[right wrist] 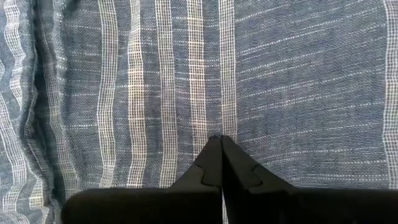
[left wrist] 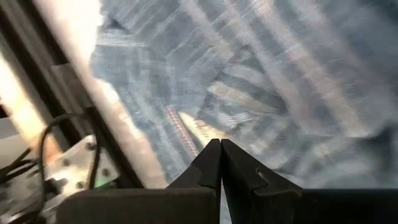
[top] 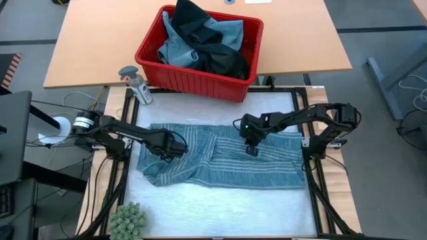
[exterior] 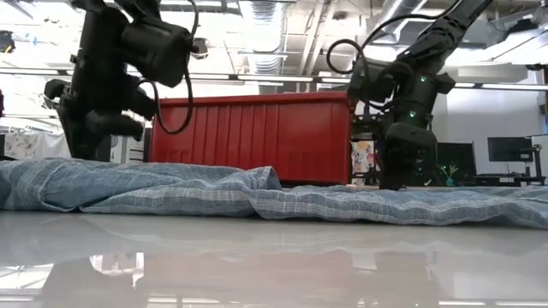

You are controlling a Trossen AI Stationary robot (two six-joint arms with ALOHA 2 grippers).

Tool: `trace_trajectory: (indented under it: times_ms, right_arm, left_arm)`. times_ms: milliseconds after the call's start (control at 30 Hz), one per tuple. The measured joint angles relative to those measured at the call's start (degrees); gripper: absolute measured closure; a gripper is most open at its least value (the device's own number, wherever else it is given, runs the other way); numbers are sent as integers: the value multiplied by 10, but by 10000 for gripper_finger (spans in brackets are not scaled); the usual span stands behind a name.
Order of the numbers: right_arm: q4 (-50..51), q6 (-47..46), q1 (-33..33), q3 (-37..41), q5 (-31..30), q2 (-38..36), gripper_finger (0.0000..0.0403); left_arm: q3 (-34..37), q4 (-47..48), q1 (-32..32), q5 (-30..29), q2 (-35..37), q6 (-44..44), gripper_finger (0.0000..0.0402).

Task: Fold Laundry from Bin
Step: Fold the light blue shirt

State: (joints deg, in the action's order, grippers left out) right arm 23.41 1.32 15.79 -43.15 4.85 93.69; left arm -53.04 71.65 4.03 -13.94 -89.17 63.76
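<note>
The grey-blue striped garment lies spread flat on the white table top between both arms. My left gripper is shut with nothing between its fingers and hangs just above the garment's left part. My right gripper is shut, its tips down on the garment right of its middle. The red bin stands at the far edge, holding a dark garment and a light blue one in a heap. My right gripper meets the striped cloth with its shut fingertips, coming from above and pointing steeply down. In the low view the fingertips reach the cloth's top surface. The cloth there lies flat on the table in a smooth layer, not gathered.
A spray bottle stands left of the bin. A green spiky ball sits at the near left corner. Black frame rails run along both table sides. A wooden table lies beyond the bin.
</note>
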Motion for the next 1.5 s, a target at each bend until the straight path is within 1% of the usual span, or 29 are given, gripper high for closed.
trace_trajectory:
  times_ms: [133,233,333,400,467,533,600,700,767,833,933,1033,1167,1233,1300,1367,1400,1500]
  right_arm:
    - [-8,0,13,-6,11,-3,382]
    - [-6,9,11,-20,11,-23,379]
    - [4,19,5,-37,3,-55,377]
    - [-3,18,5,-55,3,-83,377]
    - [7,20,1,-64,6,-106,376]
    - [16,26,-7,-68,16,-127,374]
    - [6,38,-20,-79,42,-151,371]
    - [-5,46,-53,-101,59,-173,359]
    - [-18,48,-79,-120,57,-168,347]
    - [-39,51,-103,-148,57,-154,331]
    - [-64,65,-127,-203,58,-117,295]
    - [-45,63,-132,-262,57,-66,246]
    - [51,49,-131,-342,57,-19,188]
    - [107,62,-131,-371,56,-7,173]
    - [143,74,-128,-388,53,-4,168]
    - [167,83,-121,-395,53,-8,168]
    - [179,90,-115,-395,54,-15,170]
    - [227,124,-93,-391,53,-30,175]
  left_arm:
    - [-1,1,8,-2,44,14,401]
    - [-27,-16,38,-42,112,27,401]
    - [-73,-28,70,-86,180,20,401]
    - [-98,-52,99,-102,219,-15,402]
    - [-115,-98,137,-105,244,-60,402]
    - [-122,-128,180,-104,251,-89,401]
    - [-130,-140,224,-103,243,-93,401]
    - [-135,-149,281,-101,223,-47,401]
    - [-139,-177,320,-112,219,-25,401]
    - [-151,-192,352,-146,225,0,401]
    - [-159,-183,388,-164,230,14,401]
    - [-152,-156,395,-155,221,28,391]
    - [-140,-84,383,-126,200,24,354]
    - [-127,-47,367,-107,193,18,328]
    - [-102,-30,346,-106,192,48,303]
    - [-64,-44,321,-101,197,71,281]
    - [-41,-66,311,-95,203,75,272]
    - [33,-167,268,-53,231,54,254]
